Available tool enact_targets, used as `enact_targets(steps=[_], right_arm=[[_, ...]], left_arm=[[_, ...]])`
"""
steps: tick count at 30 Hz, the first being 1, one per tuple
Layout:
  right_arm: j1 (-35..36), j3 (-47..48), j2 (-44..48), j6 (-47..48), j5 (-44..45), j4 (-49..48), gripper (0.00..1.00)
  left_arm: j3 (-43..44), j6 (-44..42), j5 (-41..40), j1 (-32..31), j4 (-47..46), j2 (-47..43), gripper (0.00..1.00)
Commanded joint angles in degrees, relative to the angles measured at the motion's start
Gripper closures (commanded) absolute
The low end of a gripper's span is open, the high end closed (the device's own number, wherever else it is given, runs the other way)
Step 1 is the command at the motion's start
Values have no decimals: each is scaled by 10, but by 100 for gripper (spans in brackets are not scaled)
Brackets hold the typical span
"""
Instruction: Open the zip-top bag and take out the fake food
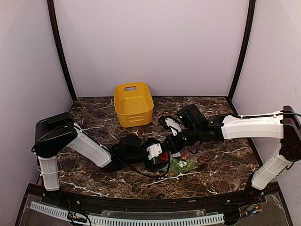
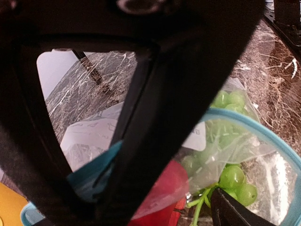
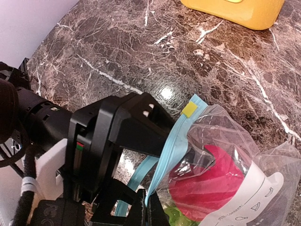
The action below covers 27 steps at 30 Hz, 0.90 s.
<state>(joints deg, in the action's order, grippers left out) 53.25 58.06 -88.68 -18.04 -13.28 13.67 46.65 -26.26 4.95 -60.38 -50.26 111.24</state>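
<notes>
Judging by the parted teal zip strip point(image 3: 175, 141), the zip-top bag point(image 3: 225, 141) is already opened; it is pinched at its rim by the closed right gripper point(image 1: 181, 149) and lies on the counter point(image 3: 141, 47) just under it. The left gripper point(image 1: 162, 159) is spread wide at the bag's mouth with nothing held. The red fruit point(image 3: 207, 183) and green grapes point(image 2: 233, 176) are seen just ahead of it, inside the plastic, so all the removing is left.

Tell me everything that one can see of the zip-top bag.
The zip-top bag is clear, crinkled plastic with a teal zip strip, a small yellow tab and a white label. Its mouth is open; a red fruit and green grapes show inside. It rests on the marble table, the open left hand at its mouth.
</notes>
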Motion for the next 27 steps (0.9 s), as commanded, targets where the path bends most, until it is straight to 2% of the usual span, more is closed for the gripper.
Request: enact_targets(steps=[1, 6, 10, 18, 27], right_arm=[[6, 13, 5, -8, -5, -24, 100], [7, 9, 2, -18, -4, -29, 100], [7, 7, 1, -24, 0, -33, 100], [7, 10, -3, -27, 6, -39, 100], [7, 10, -1, -28, 5, -39, 100]], left_arm=[[15, 52, -48, -2, -72, 26, 12], [4, 150, -123, -5, -156, 51, 12], [-9, 193, -161, -20, -174, 57, 12], [-4, 278, -189, -28, -140, 67, 14], [35, 290, -183, -30, -92, 96, 15]])
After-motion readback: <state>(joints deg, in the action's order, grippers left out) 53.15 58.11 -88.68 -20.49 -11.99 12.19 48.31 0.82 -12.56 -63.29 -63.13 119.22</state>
